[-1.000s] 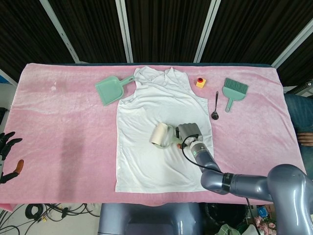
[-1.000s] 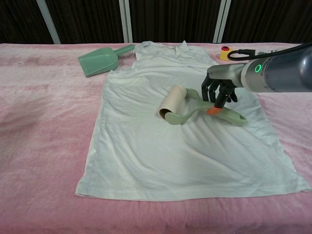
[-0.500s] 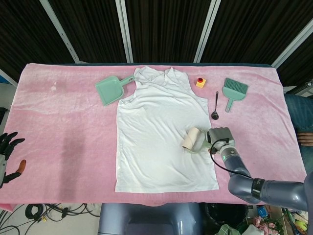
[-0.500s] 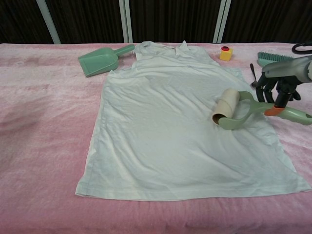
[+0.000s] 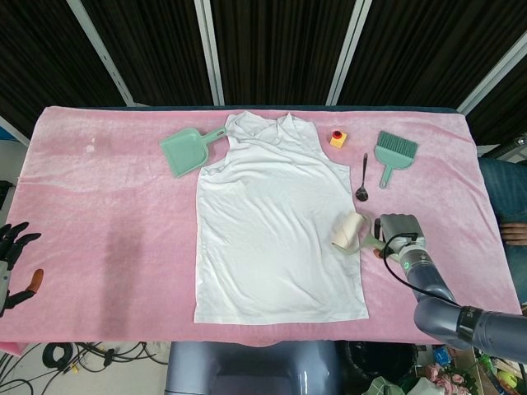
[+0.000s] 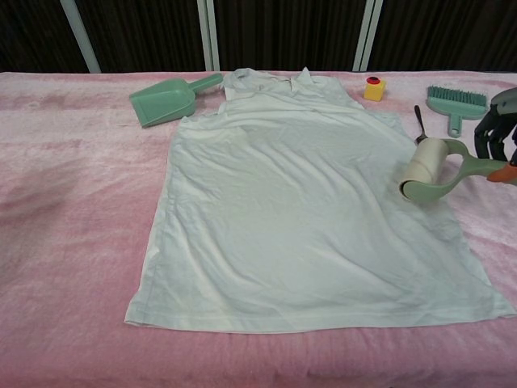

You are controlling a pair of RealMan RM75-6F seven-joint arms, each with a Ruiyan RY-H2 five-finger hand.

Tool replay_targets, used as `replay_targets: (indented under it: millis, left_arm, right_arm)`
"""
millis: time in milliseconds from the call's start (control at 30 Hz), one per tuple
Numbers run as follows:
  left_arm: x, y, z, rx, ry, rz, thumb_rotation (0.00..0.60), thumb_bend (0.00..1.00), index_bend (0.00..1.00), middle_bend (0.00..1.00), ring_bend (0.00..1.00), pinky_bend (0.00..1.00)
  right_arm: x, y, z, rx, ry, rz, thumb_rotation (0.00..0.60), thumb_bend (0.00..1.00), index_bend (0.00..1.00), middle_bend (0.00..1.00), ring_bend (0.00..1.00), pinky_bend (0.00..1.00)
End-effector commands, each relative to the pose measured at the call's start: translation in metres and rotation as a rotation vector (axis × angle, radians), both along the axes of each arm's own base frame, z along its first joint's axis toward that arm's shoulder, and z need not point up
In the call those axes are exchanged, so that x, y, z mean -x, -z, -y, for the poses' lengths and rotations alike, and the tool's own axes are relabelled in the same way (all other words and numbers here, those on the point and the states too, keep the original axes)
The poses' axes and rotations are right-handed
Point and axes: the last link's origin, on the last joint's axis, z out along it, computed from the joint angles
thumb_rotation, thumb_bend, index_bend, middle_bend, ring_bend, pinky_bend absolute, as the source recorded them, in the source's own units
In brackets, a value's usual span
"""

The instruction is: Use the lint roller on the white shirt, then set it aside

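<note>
The white shirt [image 5: 276, 222] [image 6: 299, 210] lies flat on the pink cloth, collar toward the far side. My right hand [image 5: 399, 234] [image 6: 497, 133] grips the green handle of the lint roller [image 5: 350, 233] [image 6: 428, 170]. The roller's white drum sits over the shirt's right edge, at the hem side of the armhole. In the chest view the right hand is cut off by the frame's right edge. My left hand [image 5: 12, 259] hangs off the table's left end with its fingers apart, holding nothing.
A green dustpan [image 5: 188, 151] [image 6: 166, 99] lies left of the collar. A small yellow block with a red top [image 5: 338, 138] [image 6: 373, 86], a spoon [image 5: 362, 179] [image 6: 418, 121] and a green brush [image 5: 393, 153] [image 6: 454, 101] lie right of the shirt.
My right hand has carried the lint roller from the shirt's middle rightward to its right edge. The left hand has stayed in place.
</note>
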Motion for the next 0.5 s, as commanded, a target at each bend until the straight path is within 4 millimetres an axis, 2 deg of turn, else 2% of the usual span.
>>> replay_targets:
  millis: [33,200,267,500]
  left_arm:
    - [0.0,0.0,0.0,0.0,0.0,0.001,0.6,0.41,0.2,0.08,0.0,0.01]
    - [0.0,-0.001,0.0,0.001,0.001,0.001,0.6,0.41,0.2,0.08,0.0,0.01]
    - [0.0,-0.001,0.0,0.0,0.002,0.001,0.6,0.41,0.2,0.08,0.0,0.01]
    - [0.0,0.001,0.0,0.0,0.0,-0.002,0.6,0.41,0.2,0.08,0.0,0.01]
  right_arm:
    - [0.003,-0.017,0.006,0.104,-0.007,0.081,0.6,0.73,0.76,0.68,0.72,0.65]
    - [0.021,-0.032,0.01,0.182,0.019,0.121,0.6,0.73,0.76,0.68,0.71,0.65]
    - [0.033,-0.037,0.011,0.202,0.047,0.114,0.6,0.73,0.76,0.67,0.71,0.65]
    - [0.068,-0.044,0.015,0.238,0.112,0.111,0.6,0.72,0.76,0.66,0.69,0.65]
